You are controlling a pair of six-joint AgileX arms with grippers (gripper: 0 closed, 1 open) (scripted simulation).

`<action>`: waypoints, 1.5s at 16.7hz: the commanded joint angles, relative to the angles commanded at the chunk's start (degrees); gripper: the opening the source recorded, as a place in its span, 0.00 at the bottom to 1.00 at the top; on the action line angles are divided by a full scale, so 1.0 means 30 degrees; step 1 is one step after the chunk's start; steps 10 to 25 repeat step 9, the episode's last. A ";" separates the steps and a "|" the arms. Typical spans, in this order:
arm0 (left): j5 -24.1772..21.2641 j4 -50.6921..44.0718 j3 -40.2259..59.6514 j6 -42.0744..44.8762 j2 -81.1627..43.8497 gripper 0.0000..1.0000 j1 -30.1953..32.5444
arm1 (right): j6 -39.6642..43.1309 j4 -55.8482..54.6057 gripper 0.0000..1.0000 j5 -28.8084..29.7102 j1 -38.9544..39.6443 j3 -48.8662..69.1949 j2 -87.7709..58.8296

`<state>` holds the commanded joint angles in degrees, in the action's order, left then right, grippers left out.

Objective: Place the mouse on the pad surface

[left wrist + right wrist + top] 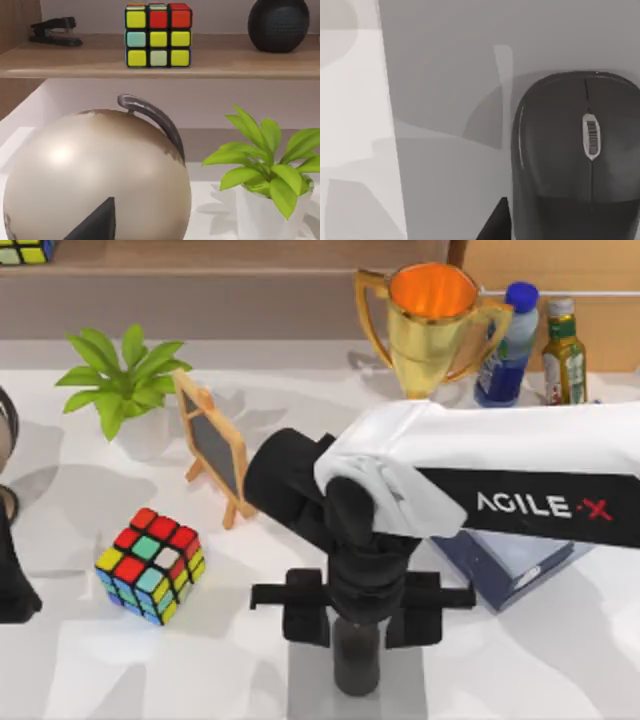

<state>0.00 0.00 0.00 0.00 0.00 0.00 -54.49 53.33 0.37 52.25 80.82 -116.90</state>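
Mouse: dark grey, matte, rounded body w/ a centre seam and a silver ribbed scroll wheel. It is seen lying flat on the pad, a plain grey mat w/ faint bands, near the pad's edge. The pale tabletop is seen just past that edge.

In the top view the pad is found at the bottom centre, cut off by the frame. The right tool is held straight above it, pointing down, so the mouse is mostly hidden beneath it. Only a dark elongated shape is made out there, not clearly separable from the tool. Whether the right tool is spread or pinching the mouse can't be told.

Shown from above but not by the right wrist cam:
- Rubik's cube, left of the pad and well apart from it
- small blackboard
- plant
- gold trophy
- two bottles
- blue box, partly covered by the right arm

The left arm is parked at the left edge, largely cut off; its tool's state can't be told.

Given more fully by the left wrist cam:
- beige globe, close up
- shelf carrying a second cube, a stapler and a dark round object, cut off at the top
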 joint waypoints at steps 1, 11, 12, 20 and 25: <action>0.0000 0.0000 0.0000 0.0000 0.0000 1.00 0.0000 | 0.0000 0.0000 0.83 0.0000 0.0000 0.0000 0.0000; 0.0000 0.0000 0.0000 0.0000 0.0000 1.00 0.0000 | 0.0000 0.0000 1.00 0.0000 0.0000 0.0000 0.0000; 0.0000 0.0000 0.0000 0.0000 0.0000 1.00 0.0000 | 0.0000 0.0000 1.00 0.0000 0.0000 0.0000 0.0000; 0.0000 0.0000 0.0000 0.0000 0.0000 1.00 0.0000 | 0.0000 0.0000 1.00 0.0000 0.0000 0.0000 0.0000; 0.0000 0.0000 0.0000 0.0000 0.0000 1.00 0.0000 | 0.0000 0.0000 1.00 0.0000 0.0000 0.0000 0.0000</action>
